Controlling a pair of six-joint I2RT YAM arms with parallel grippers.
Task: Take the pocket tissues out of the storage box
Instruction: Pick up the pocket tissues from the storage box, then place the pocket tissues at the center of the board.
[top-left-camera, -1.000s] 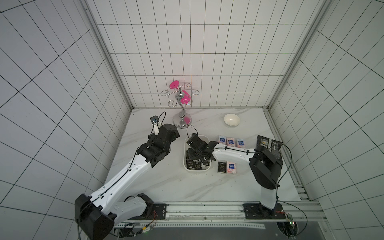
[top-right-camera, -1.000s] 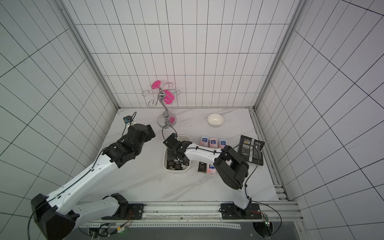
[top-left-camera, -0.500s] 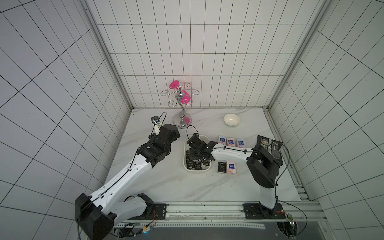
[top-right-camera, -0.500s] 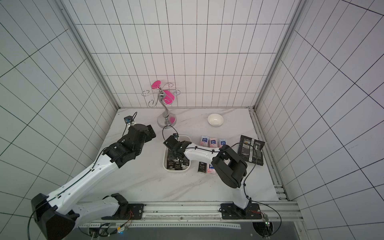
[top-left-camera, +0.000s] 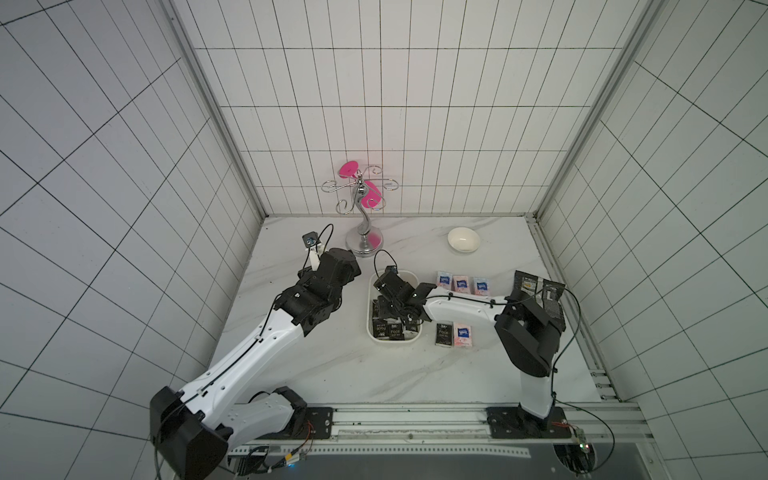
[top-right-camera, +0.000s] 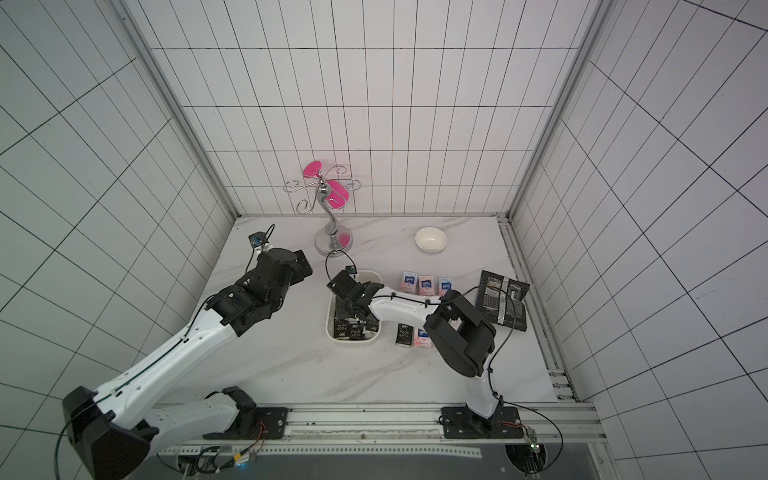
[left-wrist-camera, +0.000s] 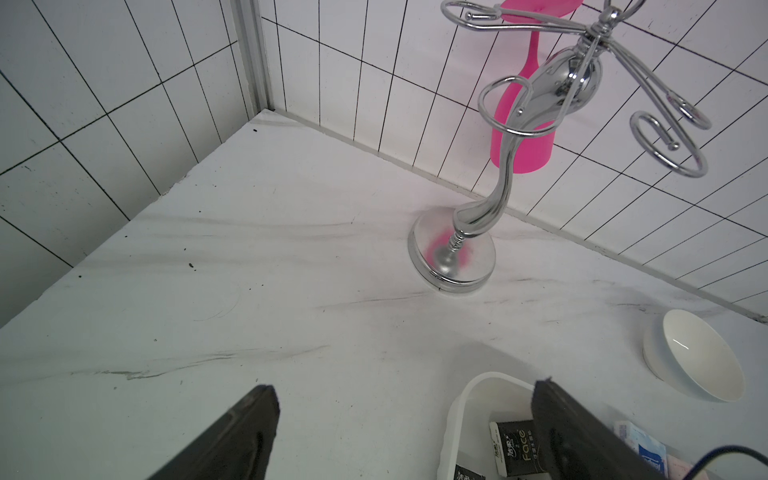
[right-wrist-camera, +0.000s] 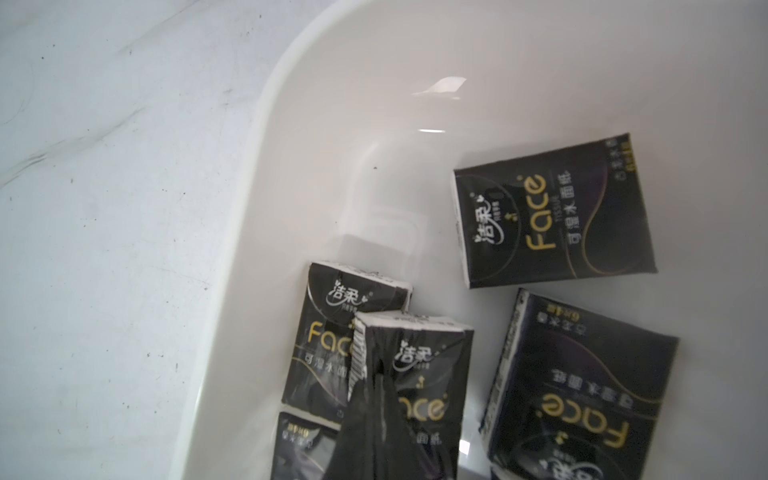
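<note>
Right end effector (right-wrist-camera: 376, 399) is down inside the storage box (right-wrist-camera: 332, 124), clenched on 1 black pack (right-wrist-camera: 419, 357) of the pocket tissues. The fingers (right-wrist-camera: 365, 436) pinch it at its edge, and the wrapper is bunched at the nip. The pack stands tilted with its white end up. It overlaps a second "Face" pack (right-wrist-camera: 328, 332) lying against the box wall. 2 more lie flat on the box floor, clear of the end effector: a near flat pack (right-wrist-camera: 582, 395) just beside it and a far flat pack (right-wrist-camera: 552, 212) further off.

In a top view the right end effector (top-left-camera: 395, 309) sits over the middle of the storage box (top-left-camera: 395, 340), with the arm reaching in from the box's right side. More packs lie low in the box at its near end; count unclear.

Out on the desk (top-left-camera: 332, 365):
- A row of 3 pink packs (top-left-camera: 461, 283), right of the box's far end.
- A loose black pack (top-left-camera: 444, 334) and a loose pink pack (top-left-camera: 462, 336), side by side, just right of the box's near end.

Left end effector (left-wrist-camera: 403, 390) is released, jaws wide apart with nothing between them. It is over bare desk left of the box, and the box corner (left-wrist-camera: 457, 407) shows next to 1 finger.

Also on the desk: chrome stand (top-left-camera: 363, 245), white bowl (top-left-camera: 463, 240), black foil pouches (top-left-camera: 536, 291) at far right.
</note>
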